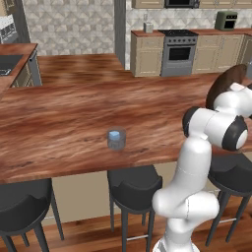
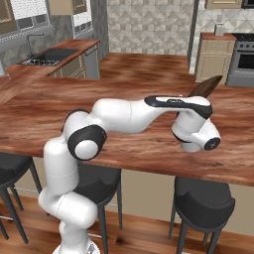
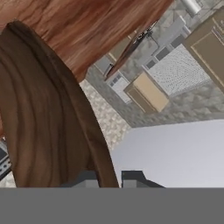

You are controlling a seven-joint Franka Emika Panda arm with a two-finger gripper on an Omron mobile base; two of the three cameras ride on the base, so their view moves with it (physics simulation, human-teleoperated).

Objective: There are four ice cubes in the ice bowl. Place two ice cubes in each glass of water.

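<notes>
Tipping up on its edge, the bowl (image 3: 48,113) is pinched by its rim between the two dark tips of the gripper (image 3: 109,178). The tips are almost shut, with only the thin brown wall of the bowl between them. From the base, the bowl (image 1: 224,83) shows as a dark brown shape standing up past the white arm (image 1: 216,123), at the right end of the counter (image 1: 74,113). From the other side it (image 2: 206,87) pokes out just behind the hand.

I think the bowl is tilted like that so the cubes can slide out, but I cannot see any loose cubes in it from here.

One glass (image 1: 116,139) sits near the front edge of the counter, well apart from the bowl. Something pale blue shows at its top. It may be ice or just water; it is too small to tell. I cannot make out the second glass.

Black stools (image 1: 135,184) stand under the counter. A stove (image 1: 179,51) is at the back wall, and a sink (image 2: 49,55) is off to the left.

Pouring from so far away would miss, so the bowl likely has to get over a glass first.
</notes>
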